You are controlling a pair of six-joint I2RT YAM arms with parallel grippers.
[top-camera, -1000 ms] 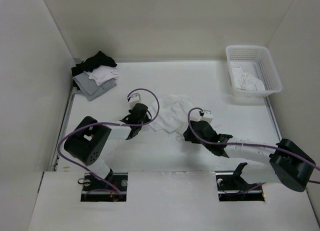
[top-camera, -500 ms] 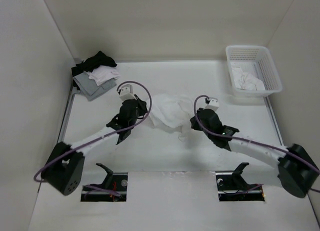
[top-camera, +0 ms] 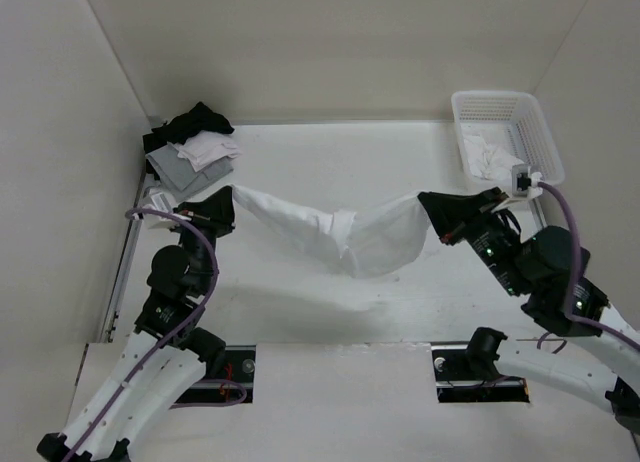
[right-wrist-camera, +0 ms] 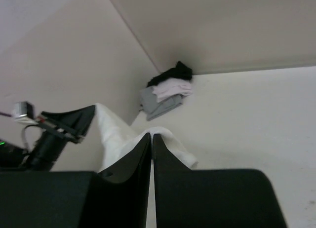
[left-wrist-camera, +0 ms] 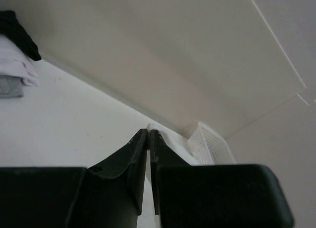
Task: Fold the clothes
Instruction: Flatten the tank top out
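A white garment hangs stretched in the air between my two grippers and sags in the middle above the table. My left gripper is shut on its left corner. In the left wrist view the jaws are pressed together, with white cloth showing just past the tips. My right gripper is shut on the right corner. In the right wrist view the cloth drapes over the closed tips and runs off toward the other gripper.
A heap of black, grey and white garments lies at the table's back left corner. A white lattice basket stands at the back right with crumpled white cloth inside, close behind the right arm. Walls enclose the table.
Both arms rose and swung apart. The white garment left the table's middle and got pulled out wide between them. The right gripper closed on it.
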